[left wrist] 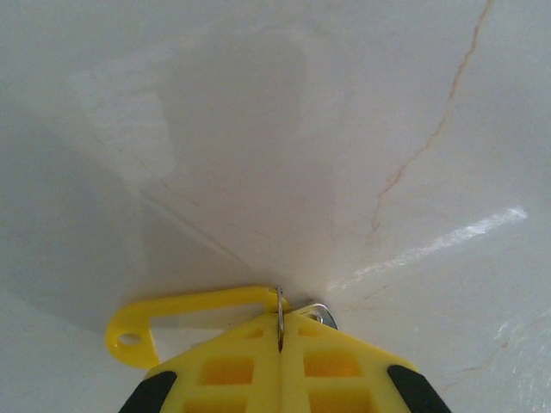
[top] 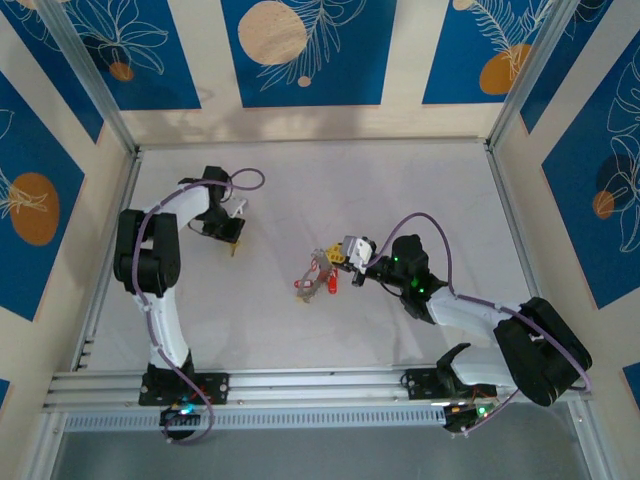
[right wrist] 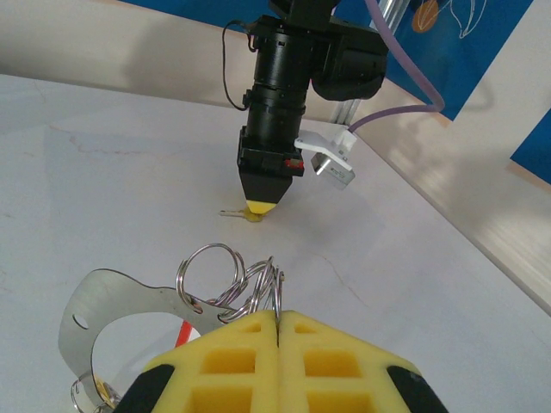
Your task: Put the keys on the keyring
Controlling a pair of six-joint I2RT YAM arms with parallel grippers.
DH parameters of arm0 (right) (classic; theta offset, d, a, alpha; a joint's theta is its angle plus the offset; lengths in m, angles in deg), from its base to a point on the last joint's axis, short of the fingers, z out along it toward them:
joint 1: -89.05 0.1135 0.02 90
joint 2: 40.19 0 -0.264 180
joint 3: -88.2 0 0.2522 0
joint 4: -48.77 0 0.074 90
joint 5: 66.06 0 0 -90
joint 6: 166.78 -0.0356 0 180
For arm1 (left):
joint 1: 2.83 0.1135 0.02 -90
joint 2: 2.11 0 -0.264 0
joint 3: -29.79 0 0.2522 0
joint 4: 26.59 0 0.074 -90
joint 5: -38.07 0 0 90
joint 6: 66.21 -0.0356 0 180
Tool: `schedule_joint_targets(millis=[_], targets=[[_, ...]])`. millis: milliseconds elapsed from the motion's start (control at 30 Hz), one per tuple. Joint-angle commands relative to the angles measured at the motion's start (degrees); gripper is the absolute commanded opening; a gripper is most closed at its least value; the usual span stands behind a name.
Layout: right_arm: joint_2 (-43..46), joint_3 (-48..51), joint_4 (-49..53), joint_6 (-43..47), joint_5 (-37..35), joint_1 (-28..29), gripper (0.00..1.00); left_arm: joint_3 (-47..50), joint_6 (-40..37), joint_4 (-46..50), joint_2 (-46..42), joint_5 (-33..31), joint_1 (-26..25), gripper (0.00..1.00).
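My left gripper is shut on a small split ring at the table surface. A yellow plastic tag and a silvery key hang on that ring. From above, this gripper points down at the left of the table. My right gripper is shut on one of several linked split rings joined to the keyring, a flat grey hoop. A red tag lies under the hoop. In the top view the keyring sits mid-table, left of the right gripper.
The left arm's wrist stands upright beyond the keyring in the right wrist view, its tip on the yellow-tagged key. Aluminium frame rails border the table. Red tags lie within and beside the keyring.
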Motion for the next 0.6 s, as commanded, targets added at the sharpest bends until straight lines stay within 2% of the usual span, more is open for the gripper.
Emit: schedule_joint_targets(millis=[0, 67, 133, 267, 333, 400, 467, 567], targets=[[1.4, -0.1, -0.9, -0.5, -0.3, 0.0, 0.0, 1.2, -2.9, 0.8, -2.1, -0.8, -1.8, 0.0], [1.6, 0.0, -0.5, -0.4, 0.0, -0.1, 0.0, 2.3, -4.5, 0.1, -4.2, 0.2, -2.5, 0.0], [1.8, -0.2, 0.5, 0.1, 0.7, -0.2, 0.0, 3.9, -6.8, -0.9, -7.2, 4.7, -2.7, 0.0], [3.0, -1.6, 5.9, 2.3, 3.9, -0.7, 0.0, 8.9, -14.1, -4.5, -15.1, 18.8, -2.6, 0.0], [3.4, -2.6, 8.9, 3.7, 6.1, -1.3, 0.0, 11.7, -20.5, -5.5, -19.2, 28.7, -2.9, 0.0], [3.5, -3.9, 11.8, 4.8, 8.9, -2.0, 0.0, 14.4, -24.6, -7.0, -22.9, 35.2, -3.6, 0.0], [3.3, -5.3, 14.3, 5.8, 11.3, -2.2, 0.0, 16.9, -28.4, -8.6, -26.2, 38.3, -5.5, 0.0], [2.3, -6.8, 16.0, 6.1, 14.1, -2.2, 0.0, 19.6, -34.5, -10.4, -30.3, 38.3, -9.4, 0.0]])
